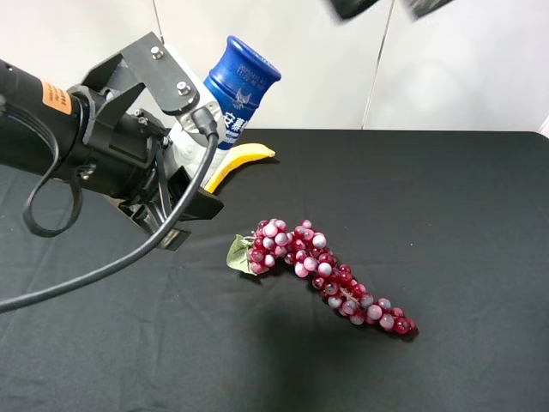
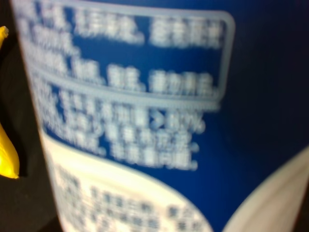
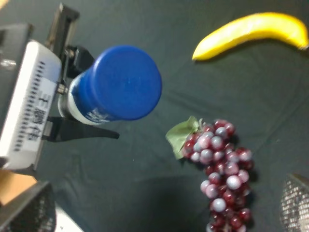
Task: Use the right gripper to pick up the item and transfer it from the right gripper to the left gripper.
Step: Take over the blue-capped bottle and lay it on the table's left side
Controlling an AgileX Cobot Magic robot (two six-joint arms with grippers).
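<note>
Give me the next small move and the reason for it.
Probably draw the right gripper up and away, with the left gripper shut on the bottle. The bottle sits in the left claw, lifted off the table, and the right fingers stand wide apart with nothing between them.

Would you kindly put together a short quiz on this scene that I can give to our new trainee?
1. Fill the gap: the right hand has its jaws ____.
2. Which of these grips the bottle? A) the left hand B) the right hand C) neither, it stands on the table
3. True or false: the banana rests on top of the grape bunch.

Key:
1. open, with nothing between them
2. A, and the bottle is held up off the table
3. false: the two lie apart on the black cloth
</note>
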